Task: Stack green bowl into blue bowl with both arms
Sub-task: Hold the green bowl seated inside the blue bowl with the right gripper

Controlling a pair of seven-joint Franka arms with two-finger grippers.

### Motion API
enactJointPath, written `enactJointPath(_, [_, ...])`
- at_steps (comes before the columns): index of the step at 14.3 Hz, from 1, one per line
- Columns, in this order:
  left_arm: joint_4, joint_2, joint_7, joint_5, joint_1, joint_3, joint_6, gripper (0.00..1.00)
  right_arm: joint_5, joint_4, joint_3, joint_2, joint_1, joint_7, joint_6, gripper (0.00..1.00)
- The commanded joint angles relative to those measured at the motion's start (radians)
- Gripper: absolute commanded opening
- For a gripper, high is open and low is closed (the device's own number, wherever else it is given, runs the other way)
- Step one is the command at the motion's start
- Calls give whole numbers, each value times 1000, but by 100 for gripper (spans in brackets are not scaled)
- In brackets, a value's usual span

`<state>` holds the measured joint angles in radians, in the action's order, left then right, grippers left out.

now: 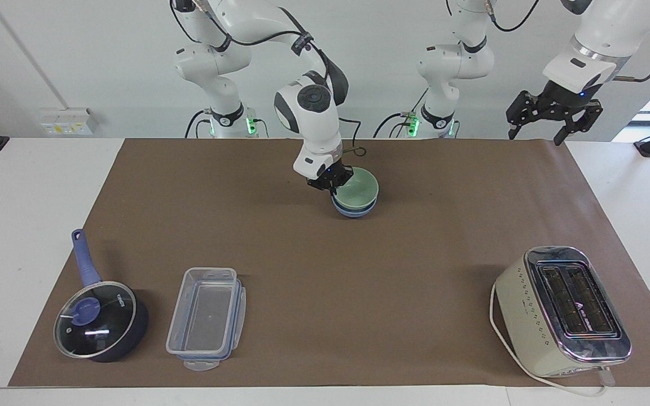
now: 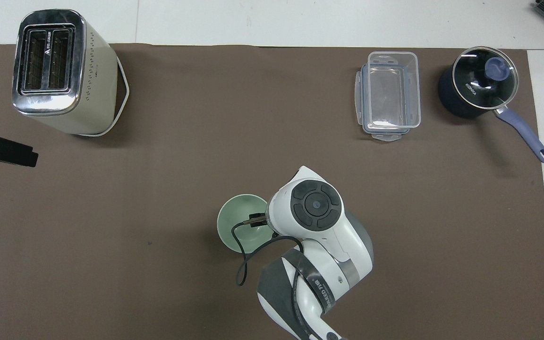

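The pale green bowl point(image 1: 360, 189) sits nested upright in the periwinkle-blue bowl point(image 1: 353, 212) on the brown mat, midway along the table and close to the robots. Only the blue bowl's lower wall shows below the green rim. My right gripper point(image 1: 333, 180) is shut on the green bowl's rim, on the side toward the right arm's end. In the overhead view the green bowl point(image 2: 239, 224) covers the blue bowl, and the right wrist covers most of the right gripper point(image 2: 256, 220). My left gripper point(image 1: 552, 117) waits open and empty, raised over the mat's corner at the left arm's end; it also shows in the overhead view point(image 2: 3, 151).
A cream toaster point(image 1: 562, 310) stands far from the robots at the left arm's end. A clear plastic container point(image 1: 206, 317) and a dark blue lidded saucepan point(image 1: 99, 318) stand far from the robots at the right arm's end. The brown mat point(image 1: 415, 270) covers the table.
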<state>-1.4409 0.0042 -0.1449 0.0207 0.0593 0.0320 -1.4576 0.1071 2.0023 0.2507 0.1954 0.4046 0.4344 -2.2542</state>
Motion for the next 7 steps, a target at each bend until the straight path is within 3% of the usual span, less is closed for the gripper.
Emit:
enactJointPath(1, [-24, -7, -42, 12, -10, 5, -44, 100, -20, 15, -2, 1, 11, 17, -50, 0])
enactJointPath(7, [-93, -13, -47, 12, -10, 6, -122, 100, -21, 29, -2, 4, 14, 20, -51, 0])
